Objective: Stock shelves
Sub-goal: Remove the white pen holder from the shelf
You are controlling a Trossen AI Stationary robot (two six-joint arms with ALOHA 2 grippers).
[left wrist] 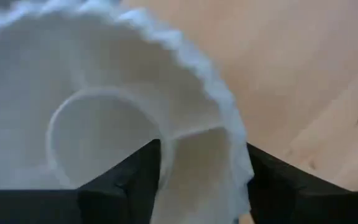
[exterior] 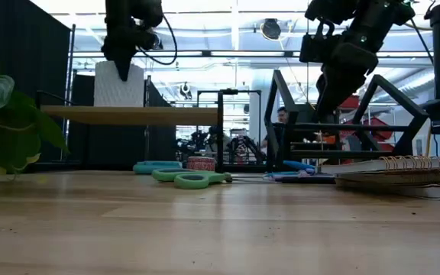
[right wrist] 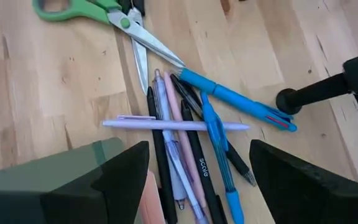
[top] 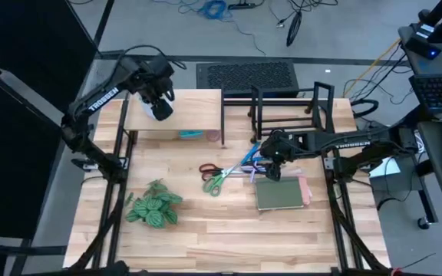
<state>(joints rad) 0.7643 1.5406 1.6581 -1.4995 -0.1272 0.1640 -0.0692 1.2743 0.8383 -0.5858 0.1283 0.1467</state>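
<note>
The surface was pale butcher-block wood; beyond it lay a grey floor with loose cables. Two shelf units stood along the far edge: one pale-wood riser shelf, flat-topped, and one black wire rack with upright dividers, just beside it. One potted plant, two pairs of scissors, one green notebook and a cluster of pens lay in front. The left claw gripped a white ribbed cup standing on the riser shelf. The right claw hovered, fingers spread, above the pens.
</note>
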